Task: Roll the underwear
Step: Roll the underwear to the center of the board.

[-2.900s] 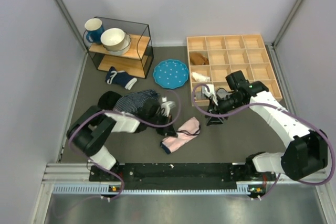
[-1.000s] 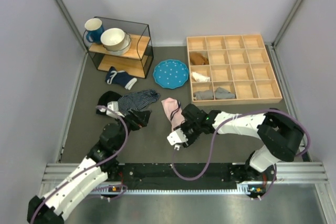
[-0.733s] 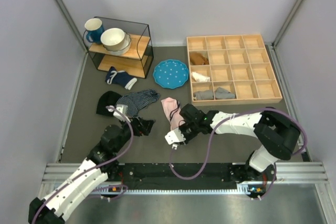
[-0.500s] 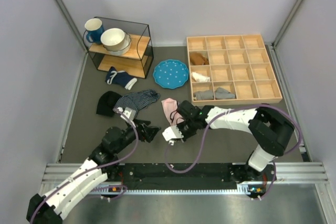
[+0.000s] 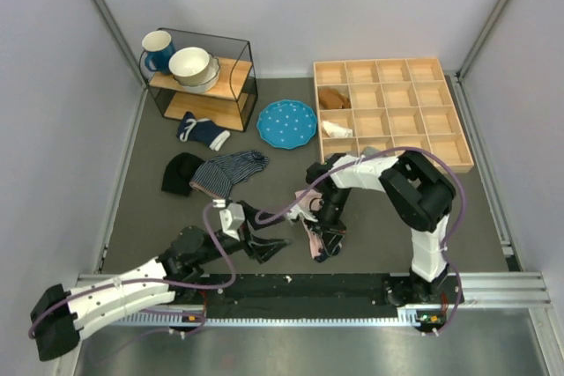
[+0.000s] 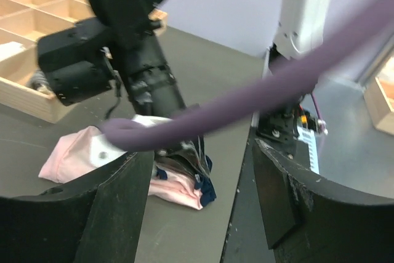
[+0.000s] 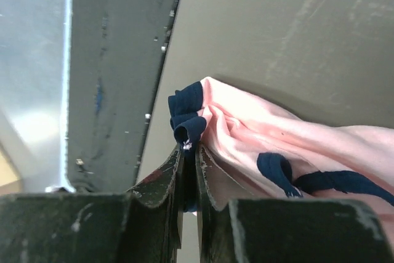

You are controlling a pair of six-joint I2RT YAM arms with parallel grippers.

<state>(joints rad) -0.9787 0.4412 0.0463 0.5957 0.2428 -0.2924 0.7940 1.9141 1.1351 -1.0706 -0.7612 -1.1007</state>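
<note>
Right wrist is showing us pinching only the navy trim (image 7: pixel 186 115) of the underwear (image 7: pixel 265 133) in the closed right gripper (image 7: pixel 188 152) — left gripper (image 6: pixel 200 155) gaping empty — so we are risking a slip mid-roll.

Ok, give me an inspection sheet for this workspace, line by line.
Surface: dark grey tabletop, no spills seen.
Job's things: pink underwear lies bunched near the front edge, not yet rolled.
Clutter: striped garment, black cloth, navy cloth, blue plate, wooden tray, shelf.
Grippers: right tool shut on the underwear's navy trim; left tool open beside it.
Cables: purple cable crosses the left wrist view.
Surroundings: plain grey walls; nothing else seen.
</note>
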